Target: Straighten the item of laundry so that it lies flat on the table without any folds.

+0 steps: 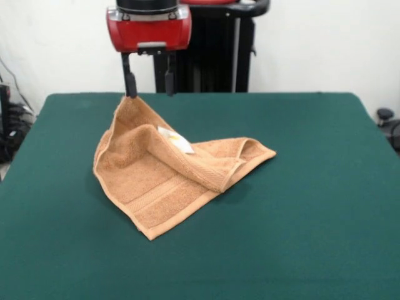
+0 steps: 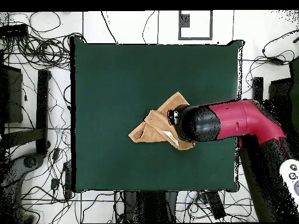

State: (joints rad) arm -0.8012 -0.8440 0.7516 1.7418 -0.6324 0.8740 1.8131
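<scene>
The orange-tan towel (image 1: 169,181) lies crumpled on the green table (image 1: 300,187), left of its middle. One corner rises in a peak to the fingertip (image 1: 130,92) of my gripper (image 1: 149,92) on the left in the front view. The two fingers stand apart, and I cannot tell whether that finger is actually carrying that corner. A fold runs across the towel toward its right corner, with the white tag (image 1: 177,141) on it. In the overhead view the arm's red and black head (image 2: 201,123) covers the gripper and part of the towel (image 2: 153,125).
The black pedestal (image 1: 212,56) stands behind the table's far edge. Cables and gear (image 2: 41,116) lie on the floor around the table (image 2: 117,76). Green felt surrounds the towel on every side.
</scene>
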